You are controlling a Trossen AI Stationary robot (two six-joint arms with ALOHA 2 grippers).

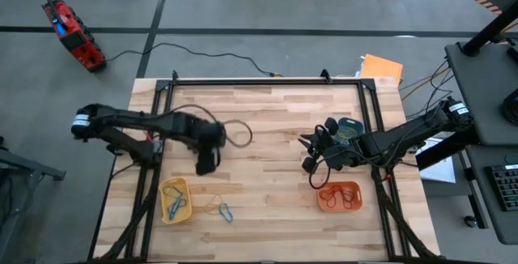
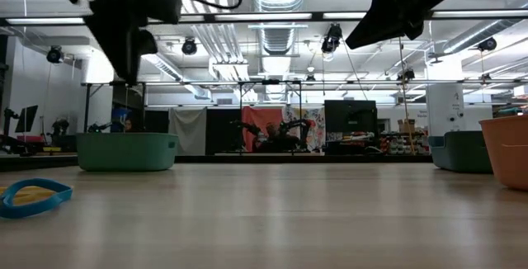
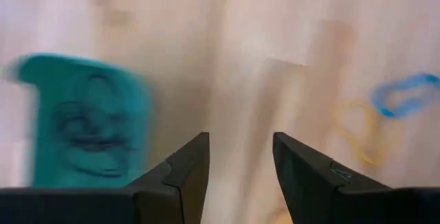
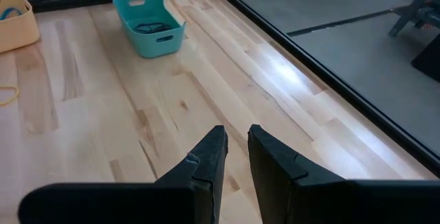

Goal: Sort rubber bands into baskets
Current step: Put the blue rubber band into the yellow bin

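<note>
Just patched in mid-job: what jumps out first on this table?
The two dark arms meet over mid-table, the left gripper with fingers apart and holding nothing, the right gripper raised behind and to the left of the orange basket near the front right. At front left sits the yellow basket with bands inside, and loose rubber bands lie beside it.

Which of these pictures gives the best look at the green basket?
The right wrist view: the teal basket shows whole and sharp, with dark bands inside. The left wrist view shows it blurred, the low view only its side wall, and in the high view the left arm hides it.
</note>
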